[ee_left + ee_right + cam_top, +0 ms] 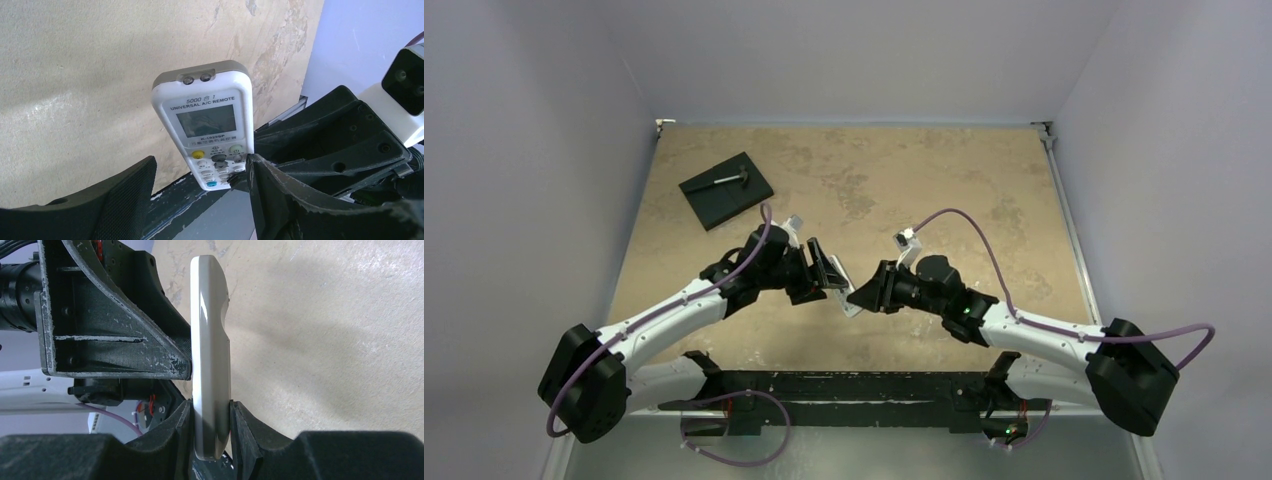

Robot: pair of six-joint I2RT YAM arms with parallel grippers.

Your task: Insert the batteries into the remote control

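Note:
The white remote control (205, 120) hangs above the table with its screen and buttons facing the left wrist camera. My right gripper (211, 412) is shut on its lower end, one pad on the front and one on the grey back. In the right wrist view the remote control (210, 340) shows edge-on. My left gripper (200, 165) stands open around the handset: its right finger (270, 190) is against the remote's side edge, its left finger (125, 200) well apart. From above, both grippers (824, 272) (861, 295) meet at the remote control (844, 297). The batteries are out of view.
A black square slab (714, 200) lies at the table's far left with a small grey hammer-like tool (729, 180) on it. Walls close in the table on three sides. The dark mounting rail (854, 385) runs along the near edge.

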